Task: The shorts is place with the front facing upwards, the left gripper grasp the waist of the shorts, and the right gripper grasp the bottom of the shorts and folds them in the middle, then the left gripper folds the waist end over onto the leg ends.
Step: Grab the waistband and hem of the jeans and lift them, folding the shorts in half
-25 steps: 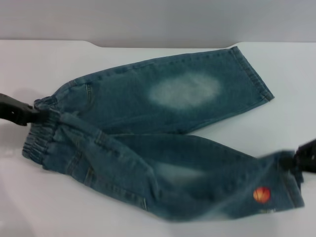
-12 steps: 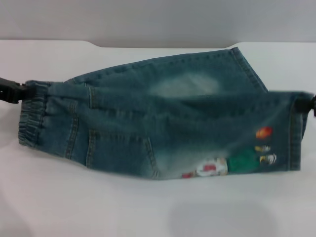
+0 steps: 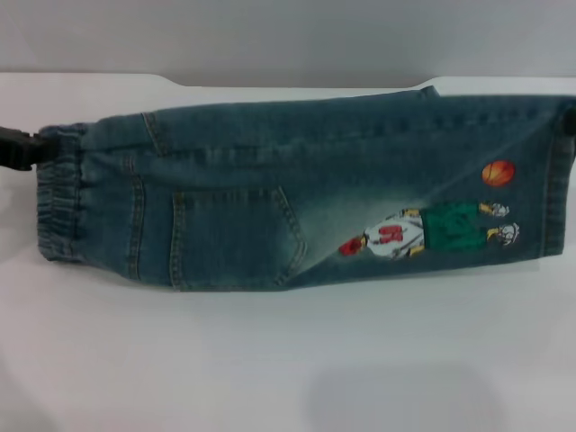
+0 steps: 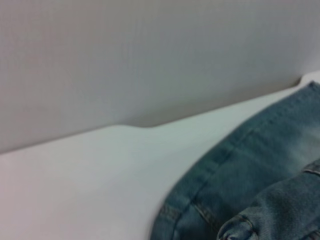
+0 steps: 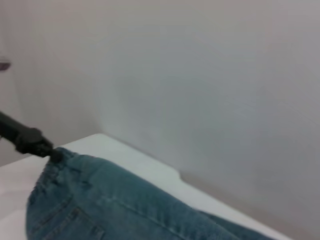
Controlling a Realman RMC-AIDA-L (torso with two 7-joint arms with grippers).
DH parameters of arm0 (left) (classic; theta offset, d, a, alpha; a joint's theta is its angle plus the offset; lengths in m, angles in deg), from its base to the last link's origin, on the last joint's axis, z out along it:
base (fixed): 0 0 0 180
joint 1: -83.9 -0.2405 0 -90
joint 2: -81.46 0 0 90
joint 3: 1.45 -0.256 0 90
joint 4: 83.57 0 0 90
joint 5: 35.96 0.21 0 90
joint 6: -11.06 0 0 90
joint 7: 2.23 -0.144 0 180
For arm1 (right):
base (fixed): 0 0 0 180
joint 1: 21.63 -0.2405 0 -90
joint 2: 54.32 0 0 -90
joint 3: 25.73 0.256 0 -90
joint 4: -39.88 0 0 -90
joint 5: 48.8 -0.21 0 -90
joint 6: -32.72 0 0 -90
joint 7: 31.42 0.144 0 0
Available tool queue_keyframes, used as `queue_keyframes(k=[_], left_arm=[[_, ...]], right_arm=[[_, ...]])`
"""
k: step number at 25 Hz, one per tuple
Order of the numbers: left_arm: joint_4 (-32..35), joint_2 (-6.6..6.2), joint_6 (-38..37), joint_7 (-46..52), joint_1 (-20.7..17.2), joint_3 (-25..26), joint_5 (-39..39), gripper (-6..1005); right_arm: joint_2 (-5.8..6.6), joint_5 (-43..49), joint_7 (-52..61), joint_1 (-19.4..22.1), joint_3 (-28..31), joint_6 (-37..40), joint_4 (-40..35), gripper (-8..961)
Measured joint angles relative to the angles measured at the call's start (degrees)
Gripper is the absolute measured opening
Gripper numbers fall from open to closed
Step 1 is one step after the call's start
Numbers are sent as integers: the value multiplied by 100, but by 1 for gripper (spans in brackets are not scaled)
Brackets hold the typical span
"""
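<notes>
The shorts [image 3: 270, 193] lie folded in half lengthwise across the white table, back side up, with a back pocket [image 3: 234, 234] and a cartoon patch [image 3: 423, 229] showing. The elastic waist [image 3: 58, 202] is at the left and the leg ends [image 3: 558, 180] are at the right. My left gripper [image 3: 36, 147] is shut on the far corner of the waist. It also shows in the right wrist view, where the left gripper [image 5: 50, 152] pinches the denim [image 5: 115, 200]. Only a dark sliver of my right gripper [image 3: 569, 121] shows at the far hem corner, gripping the cloth. The left wrist view shows denim [image 4: 250, 185], the white table and the grey wall.
The white table [image 3: 270, 360] reaches a grey wall [image 3: 270, 36] behind, and its back edge [image 3: 180, 83] has a small step. Bare table surface lies in front of the shorts.
Both grippers carried the near leg up and away over the far leg. The shorts went from spread open to folded in half, with the pale front ovals covered and the pocket and patch on top.
</notes>
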Motion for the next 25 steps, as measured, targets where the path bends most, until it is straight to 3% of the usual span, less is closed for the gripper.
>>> queue_keyframes(k=[15,21,25], left_arm=[[124,110,285,-492,-573,8,-1456,42],[-77,134,622,-613,-674,-12,-1980,42],[-409,141,1061,-736,-650,-156,-2388,42]], right_arm=[[-46,-581,-673,210,64,-486,125,48],[-25,-1017,-1595,446,153,-1160,855,50],[-34,-1121,-2362,416,626,-1535,1492,52]])
